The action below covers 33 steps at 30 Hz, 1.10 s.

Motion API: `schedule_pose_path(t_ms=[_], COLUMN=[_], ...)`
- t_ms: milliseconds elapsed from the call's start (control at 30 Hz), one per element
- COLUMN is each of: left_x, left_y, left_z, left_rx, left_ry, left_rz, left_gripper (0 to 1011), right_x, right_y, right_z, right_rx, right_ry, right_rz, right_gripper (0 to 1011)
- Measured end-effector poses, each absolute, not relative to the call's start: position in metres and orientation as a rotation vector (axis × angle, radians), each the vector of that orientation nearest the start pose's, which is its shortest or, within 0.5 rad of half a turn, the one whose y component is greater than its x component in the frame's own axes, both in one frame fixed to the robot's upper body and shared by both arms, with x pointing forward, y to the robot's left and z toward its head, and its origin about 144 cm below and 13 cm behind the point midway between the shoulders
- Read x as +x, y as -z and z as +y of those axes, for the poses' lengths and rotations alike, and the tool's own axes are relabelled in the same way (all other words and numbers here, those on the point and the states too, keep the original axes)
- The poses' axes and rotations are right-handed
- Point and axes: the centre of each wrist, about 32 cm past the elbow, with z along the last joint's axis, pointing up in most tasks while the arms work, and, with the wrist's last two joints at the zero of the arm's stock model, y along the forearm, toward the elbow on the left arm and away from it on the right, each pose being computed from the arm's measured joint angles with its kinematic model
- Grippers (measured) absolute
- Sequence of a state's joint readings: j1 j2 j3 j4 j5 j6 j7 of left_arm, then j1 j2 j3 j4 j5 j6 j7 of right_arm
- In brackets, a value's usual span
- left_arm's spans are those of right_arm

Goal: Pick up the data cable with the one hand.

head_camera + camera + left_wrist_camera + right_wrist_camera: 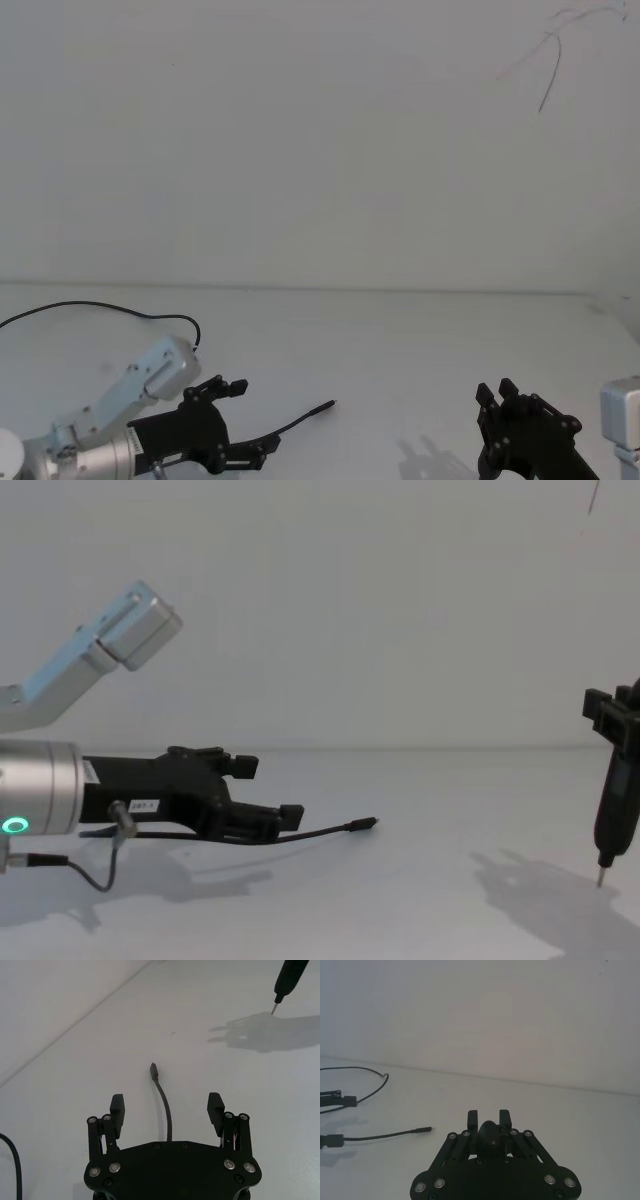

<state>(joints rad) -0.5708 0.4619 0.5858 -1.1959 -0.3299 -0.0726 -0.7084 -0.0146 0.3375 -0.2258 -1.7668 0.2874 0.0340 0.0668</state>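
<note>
The data cable is a thin black cord lying on the white table, and its small plug points away from my left gripper. My left gripper is open and low over the table. The cord runs between its two fingers and touches neither. The head view shows the left gripper at lower left, with the cable reaching out past it. In the chest view the left gripper lies level and the plug is ahead of it. My right gripper is shut on a black pen-shaped tool.
The pen-shaped tool's tip hangs just above the table at the right, casting a shadow. A second thin black wire arcs across the table at far left, behind the left arm. A plain white wall closes the back.
</note>
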Motion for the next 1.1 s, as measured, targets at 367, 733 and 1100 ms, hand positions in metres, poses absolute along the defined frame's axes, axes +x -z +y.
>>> schedule_pose_path(t_ms=[367, 733, 1100], left_x=[0.6, 0.61, 0.616], left_y=[-1.207, -1.208, -1.21], left_z=[0.248, 0.241, 0.239], left_rx=[0.297, 0.353, 0.39], left_ry=[-0.509, -0.5, -0.501], left_rz=[-0.178, -0.148, -0.132], left_gripper=[1000, 1000, 1000], right_x=[0.443, 0.443, 0.443], right_y=[-1.189, -1.189, -1.189], right_z=[-0.237, -0.237, -0.237], right_rx=[0.026, 0.026, 0.026], right_ry=[1.229, 1.229, 1.229], right_rz=[-0.075, -0.075, -0.075], right_gripper=[251, 251, 251])
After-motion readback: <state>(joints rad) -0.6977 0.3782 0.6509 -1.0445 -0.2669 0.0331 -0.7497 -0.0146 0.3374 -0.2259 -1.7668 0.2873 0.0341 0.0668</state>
